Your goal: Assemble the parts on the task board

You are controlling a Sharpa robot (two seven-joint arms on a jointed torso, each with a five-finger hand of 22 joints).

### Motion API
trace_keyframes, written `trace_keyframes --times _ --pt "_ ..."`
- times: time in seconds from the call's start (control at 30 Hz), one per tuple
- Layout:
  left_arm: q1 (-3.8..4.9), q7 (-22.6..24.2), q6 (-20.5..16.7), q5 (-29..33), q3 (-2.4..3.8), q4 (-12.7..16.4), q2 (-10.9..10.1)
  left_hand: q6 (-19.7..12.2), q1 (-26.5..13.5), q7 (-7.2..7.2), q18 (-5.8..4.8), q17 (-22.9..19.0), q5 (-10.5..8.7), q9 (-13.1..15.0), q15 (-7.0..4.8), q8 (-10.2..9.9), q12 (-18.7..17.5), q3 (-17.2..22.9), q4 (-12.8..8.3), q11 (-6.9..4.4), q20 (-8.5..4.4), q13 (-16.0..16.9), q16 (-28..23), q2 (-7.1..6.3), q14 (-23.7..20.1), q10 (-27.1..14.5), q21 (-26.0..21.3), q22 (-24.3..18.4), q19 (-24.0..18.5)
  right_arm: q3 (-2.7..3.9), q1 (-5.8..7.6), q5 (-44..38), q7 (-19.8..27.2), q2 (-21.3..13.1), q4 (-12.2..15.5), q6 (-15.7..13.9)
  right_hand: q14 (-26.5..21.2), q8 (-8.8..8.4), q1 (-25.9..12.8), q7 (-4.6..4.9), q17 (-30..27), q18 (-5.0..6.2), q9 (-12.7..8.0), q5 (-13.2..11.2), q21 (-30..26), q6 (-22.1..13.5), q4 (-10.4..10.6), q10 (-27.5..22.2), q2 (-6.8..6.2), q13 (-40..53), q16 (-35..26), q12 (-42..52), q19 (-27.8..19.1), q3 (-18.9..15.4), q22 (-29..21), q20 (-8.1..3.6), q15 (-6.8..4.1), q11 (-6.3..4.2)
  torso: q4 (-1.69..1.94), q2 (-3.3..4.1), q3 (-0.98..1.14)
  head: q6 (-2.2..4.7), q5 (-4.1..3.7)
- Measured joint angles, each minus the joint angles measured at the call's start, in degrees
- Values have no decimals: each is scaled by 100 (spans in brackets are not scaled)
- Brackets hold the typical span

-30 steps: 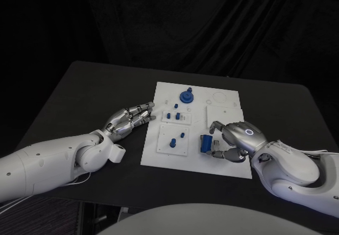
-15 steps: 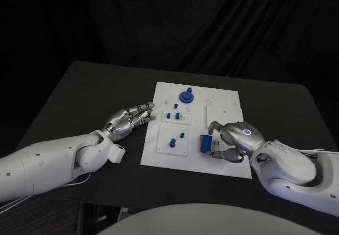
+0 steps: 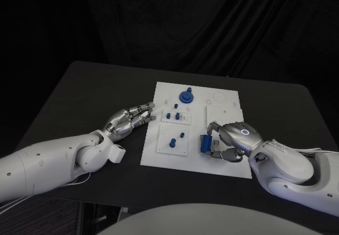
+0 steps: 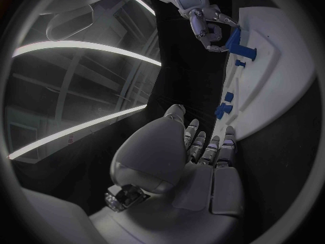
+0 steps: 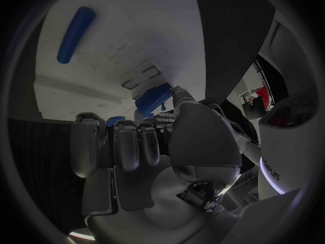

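The white task board [image 3: 226,164] lies mid-table. A round blue part [image 3: 186,96] stands near its far edge, and small blue pegs [image 3: 174,116] [image 3: 173,143] stand in its left plates. My right hand [image 3: 233,139] is over the board's near right part and holds a blue block [image 3: 205,143] between thumb and fingers. The left wrist view shows that hand [image 4: 200,16] gripping the block [image 4: 237,40]. In the right wrist view the block [image 5: 154,98] sits at the thumb. My left hand [image 3: 131,120] hovers beside the board's left edge, fingers stretched out and holding nothing.
The black table [image 3: 84,93] has free room left of the board and at the far right [image 3: 282,107]. A long blue peg [image 5: 75,27] lies on the board [image 5: 122,49] beneath my right hand.
My right hand has shifted slightly to the left around the blue block. The left hand and the other parts have stayed where they were.
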Motion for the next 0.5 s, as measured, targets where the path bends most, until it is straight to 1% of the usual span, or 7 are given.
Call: trace_keyframes --times 0.07,0.1,0.17,0.23,0.27,0.5 --pt "0 -2 3 0 0 0 0 21 0 21 0 0 0 0 0 0 0 0 0 19 0 2 0 0 0 19 0 0 0 0 0 0 1 6 -7 3 0 42 54 -4 0 0 -9 0 0 37 -6 0 52 0 0 0 0 6 3 0 0 0 0 -1 0 0 4" --pt "0 -2 4 0 0 -1 0 20 0 20 0 0 0 0 0 0 0 0 0 19 0 4 0 0 0 19 0 0 0 0 0 0 1 7 -11 4 0 45 69 -16 0 0 -12 0 0 57 -15 0 67 0 0 0 0 15 4 0 0 0 0 -1 0 0 5" --pt "0 -3 6 0 0 -1 0 21 0 20 0 0 0 0 0 0 0 0 0 19 0 5 0 0 0 19 0 0 0 0 0 0 1 10 -18 6 0 45 106 -7 0 0 -18 0 0 88 1 12 104 0 0 0 0 30 5 0 0 -12 1 -1 0 0 6" --pt "0 -5 9 0 0 -2 0 21 0 20 0 0 0 0 0 0 8 6 6 19 0 5 0 0 0 19 0 0 0 0 0 0 1 13 -27 8 0 67 128 -26 0 0 -26 -1 0 110 -16 22 120 1 0 0 0 48 5 0 0 -22 1 -1 0 0 10" --pt "0 -5 10 0 0 -2 0 20 0 20 0 0 0 0 0 0 27 16 17 19 0 5 0 0 0 19 0 1 0 0 0 0 2 15 -29 8 0 67 197 -19 0 0 -38 -5 0 140 -29 21 120 3 0 0 0 61 5 0 0 -22 1 -1 0 0 12" --pt "-5 -8 25 0 0 -11 6 20 0 20 0 0 0 5 0 0 27 16 17 19 0 4 0 0 0 19 0 1 0 4 0 -1 11 30 -34 0 0 68 324 -33 0 0 -63 -6 0 183 -55 21 130 4 0 0 0 86 4 0 0 -21 2 -3 -3 0 7"
